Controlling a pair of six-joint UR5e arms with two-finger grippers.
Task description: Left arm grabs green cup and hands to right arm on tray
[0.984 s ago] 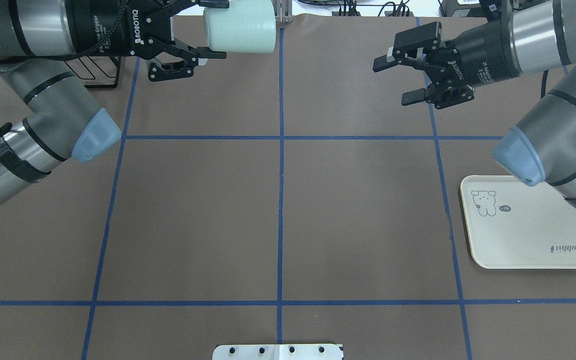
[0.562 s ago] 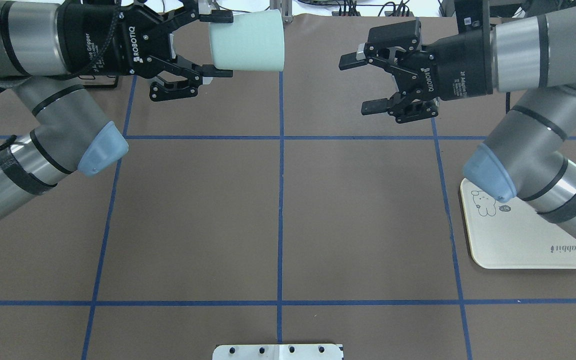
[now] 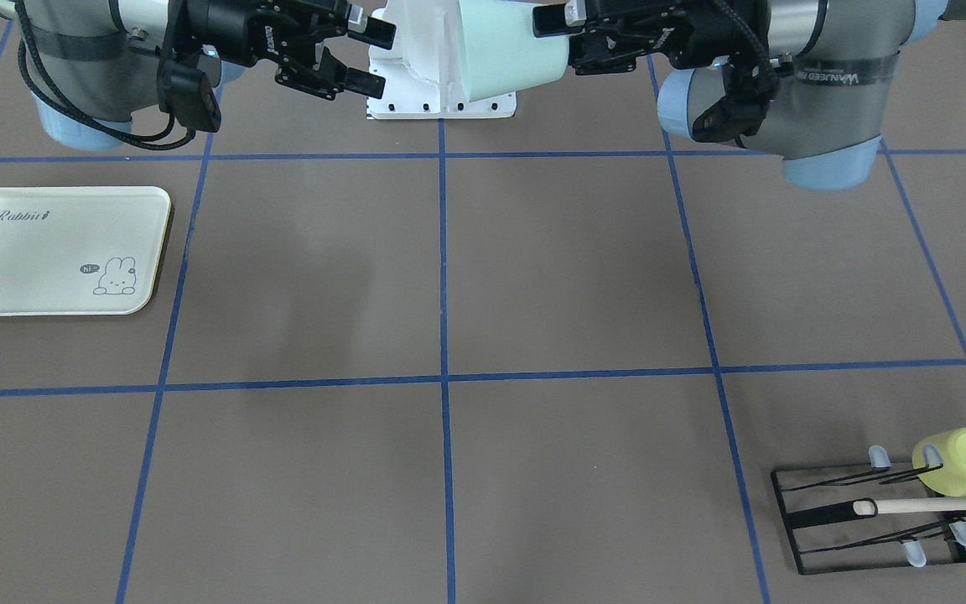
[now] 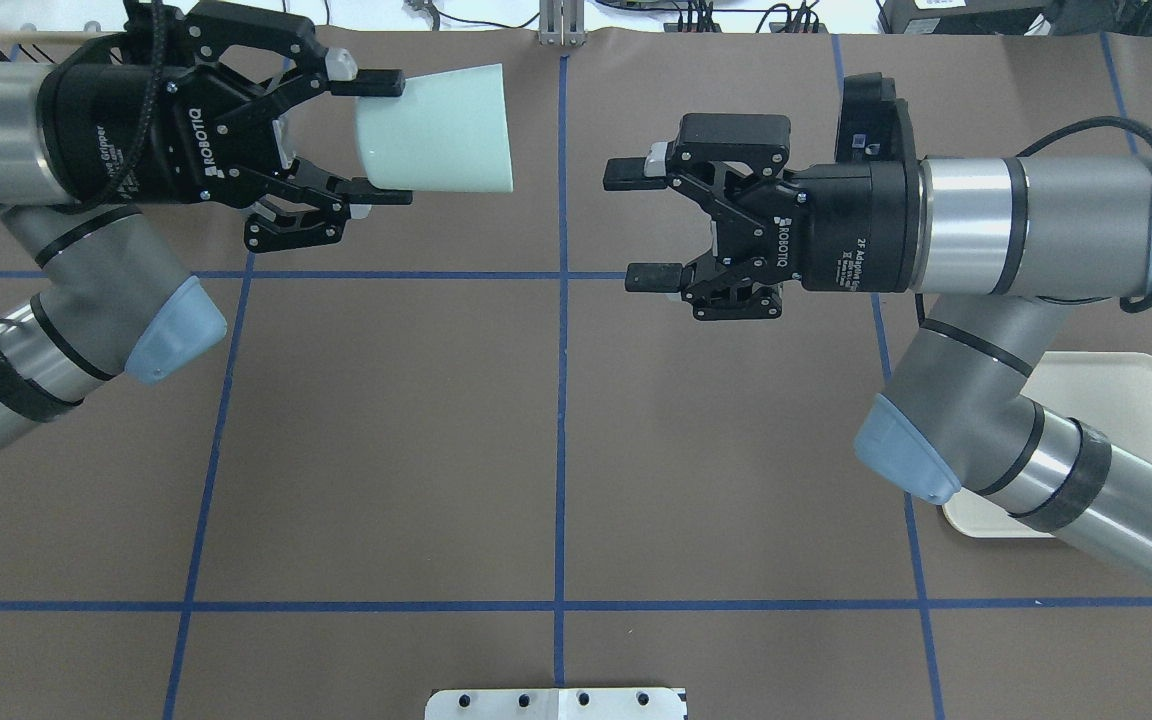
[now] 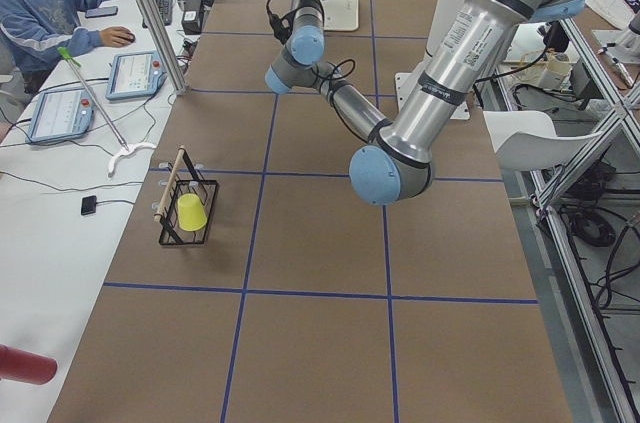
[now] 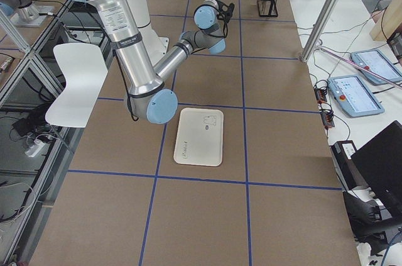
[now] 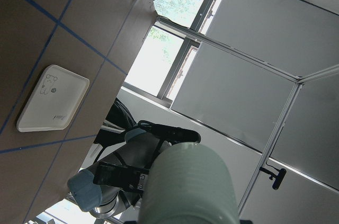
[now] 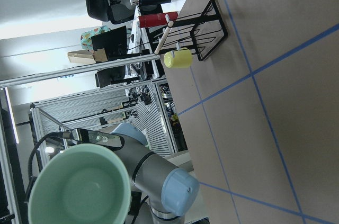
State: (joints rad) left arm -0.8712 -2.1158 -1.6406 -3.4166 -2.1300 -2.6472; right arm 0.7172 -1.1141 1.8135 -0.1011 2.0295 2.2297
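Green cup (image 4: 436, 128) clamped in left end effector (image 4: 383, 140); right end effector (image 4: 638, 225) spread apart.

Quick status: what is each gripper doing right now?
Left gripper: closed on the green cup, held sideways in the air.
Right gripper: open, empty, facing the cup, not touching it.

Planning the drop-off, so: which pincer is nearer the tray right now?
Right. The right pincer, open, hovers over the tray's half of the table. The left pincer, shut on the green cup, is over the other half, farther off.
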